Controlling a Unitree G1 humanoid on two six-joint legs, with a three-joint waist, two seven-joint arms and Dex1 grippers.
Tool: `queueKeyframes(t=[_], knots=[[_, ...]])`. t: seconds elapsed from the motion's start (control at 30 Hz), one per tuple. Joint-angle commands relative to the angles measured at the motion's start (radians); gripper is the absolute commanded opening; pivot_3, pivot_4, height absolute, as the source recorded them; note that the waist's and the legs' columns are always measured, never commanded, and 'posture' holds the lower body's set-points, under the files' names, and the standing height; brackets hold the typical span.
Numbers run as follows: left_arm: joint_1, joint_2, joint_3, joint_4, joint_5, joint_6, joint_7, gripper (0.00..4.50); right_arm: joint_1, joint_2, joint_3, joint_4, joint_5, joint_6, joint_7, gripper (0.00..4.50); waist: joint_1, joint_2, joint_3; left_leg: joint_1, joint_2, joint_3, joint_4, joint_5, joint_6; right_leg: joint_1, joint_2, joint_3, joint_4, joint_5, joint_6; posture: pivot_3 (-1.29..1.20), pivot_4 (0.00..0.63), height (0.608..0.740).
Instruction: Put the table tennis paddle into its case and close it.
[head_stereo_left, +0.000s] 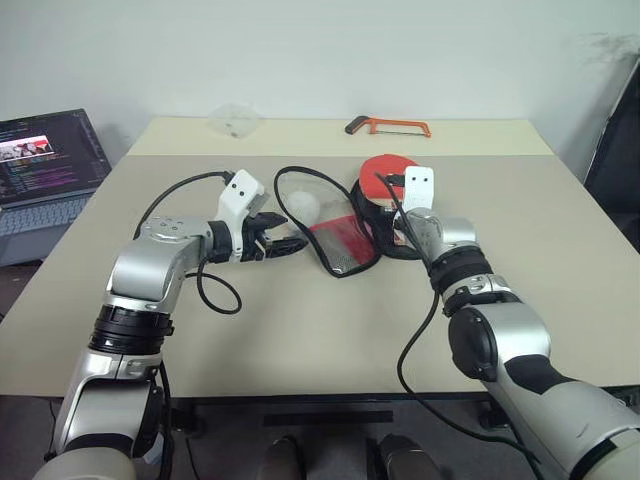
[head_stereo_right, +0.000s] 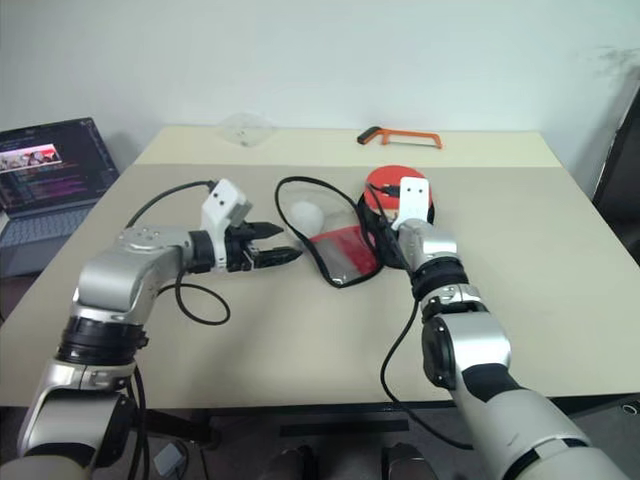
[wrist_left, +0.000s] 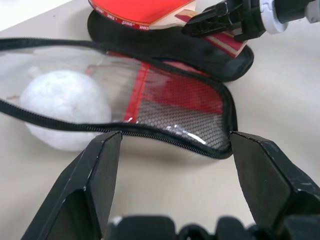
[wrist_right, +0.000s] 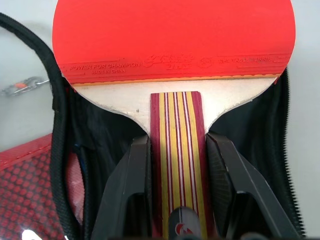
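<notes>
Our right end effector (wrist_right: 177, 165) clamps the paddle (wrist_right: 172, 42) by its handle, over the open case (wrist_left: 165, 100); our left end effector (wrist_left: 175, 170) gapes just beside its flap. Insertion and zipping remain.

The case (head_stereo_left: 345, 235) lies open mid-surface, its red mesh flap spread toward the left gripper (head_stereo_left: 283, 245), whose jaws stand wide just short of the zip edge, with a white ball (head_stereo_left: 303, 207) sitting inside the flap's loop. The right gripper (wrist_right: 176, 165) clamps the handle of the table tennis paddle (wrist_right: 172, 45) over the black half, blocking that side. Broad bare surface (head_stereo_left: 300, 350) opens toward the robot, while an orange hacksaw (head_stereo_left: 390, 126) and a clear bag (head_stereo_left: 235, 119) lie along the far edge.
</notes>
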Motion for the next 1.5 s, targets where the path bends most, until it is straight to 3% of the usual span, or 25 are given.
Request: queueKeyframes(t=[0.03,0.83,1.1,1.2,1.4,1.5], knots=[[-0.004,0.011,0.027,-0.047,-0.013,0.002,0.012,3.73,-0.046,-0.004,0.01,-0.003,0.006,-0.038,0.013,1.09,0.0,0.0,0.0,0.0,0.0,0.0,0.0,0.0,0.0,0.0,0.0,0.0,0.0,0.0,0.0,0.0,0.15,0.74],[0.0,0.03,0.021,-0.073,-0.015,0.026,0.024,3.73,-0.025,-0.033,0.052,0.127,-0.013,-0.103,0.054,1.09,0.0,0.0,0.0,0.0,0.0,0.0,0.0,0.0,-0.001,0.0,0.0,0.0,0.0,0.0,0.0,0.0,0.15,0.74],[-0.008,0.026,0.014,-0.046,-0.005,0.011,0.022,3.73,-0.038,-0.051,0.054,0.084,-0.005,-0.086,0.073,3.62,0.0,0.0,0.0,0.0,0.0,0.0,0.0,0.001,-0.001,0.0,0.0,0.0,0.001,0.0,0.0,0.0,0.15,0.74],[-0.019,0.025,0.01,-0.022,0.002,-0.004,0.017,3.73,-0.039,-0.068,0.062,-0.024,0.003,-0.015,0.093,4.45,0.0,0.0,0.0,0.001,0.0,0.0,0.0,0.001,-0.001,0.0,0.0,0.0,0.001,0.0,0.0,0.0,0.15,0.74],[-0.011,0.069,0.0,0.036,0.026,-0.054,-0.025,3.73,0.141,-0.201,0.128,-0.749,0.061,0.414,0.237,4.45,0.007,0.0,0.0,0.0,0.0,-0.001,0.0,0.001,-0.002,0.0,0.0,-0.001,0.0,0.0,0.0,0.0,0.15,0.74],[0.001,0.063,-0.009,0.072,0.042,-0.089,-0.025,3.73,0.339,-0.357,0.174,-1.059,0.173,0.452,0.477,4.45,0.022,-0.001,0.0,0.0,0.0,-0.002,-0.001,0.001,-0.002,0.001,0.0,-0.002,0.0,-0.001,-0.001,0.0,0.15,0.74]])
